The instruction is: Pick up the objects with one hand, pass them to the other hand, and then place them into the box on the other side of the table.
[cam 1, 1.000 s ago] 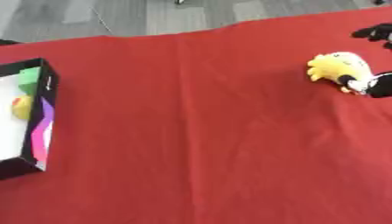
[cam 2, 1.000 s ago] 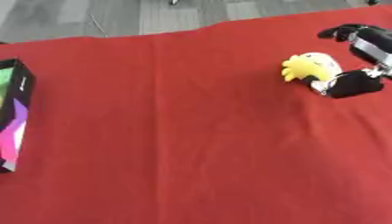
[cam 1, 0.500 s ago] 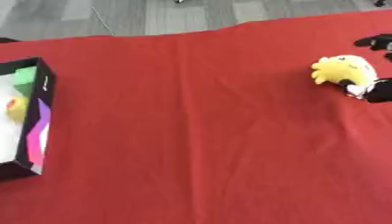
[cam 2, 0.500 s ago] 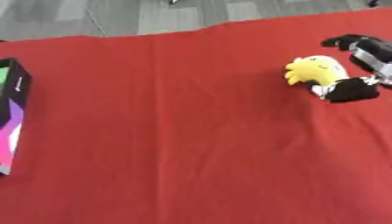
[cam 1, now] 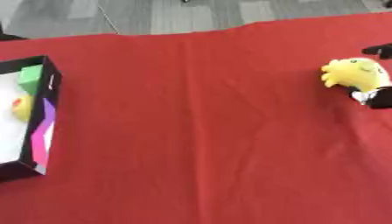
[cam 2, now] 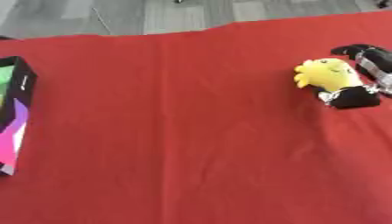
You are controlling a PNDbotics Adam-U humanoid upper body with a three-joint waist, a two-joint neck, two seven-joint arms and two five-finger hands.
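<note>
1. Yellow plush toy (cam 2: 327, 74) at about three o'clock on the red cloth (cam 2: 191, 131), at the table's right side.
2. Right hand (cam 2: 366, 78) around it: dark fingers (cam 2: 360, 50) arched over the far side, thumb pressed against the near side. Curled on the toy, apparently pinching it.
3. Left hand nowhere in either view.
4. Box (cam 1: 34, 113) at nine o'clock, well apart from the toy, already holding a green piece (cam 1: 30, 76) and a small yellow piece (cam 1: 21, 107).
5. Risks, as judgement: soft plush squirming out of a shallow pinch on lifting; handover fumbled with no receiving hand yet present; dropped toy landing mid-cloth.
</note>
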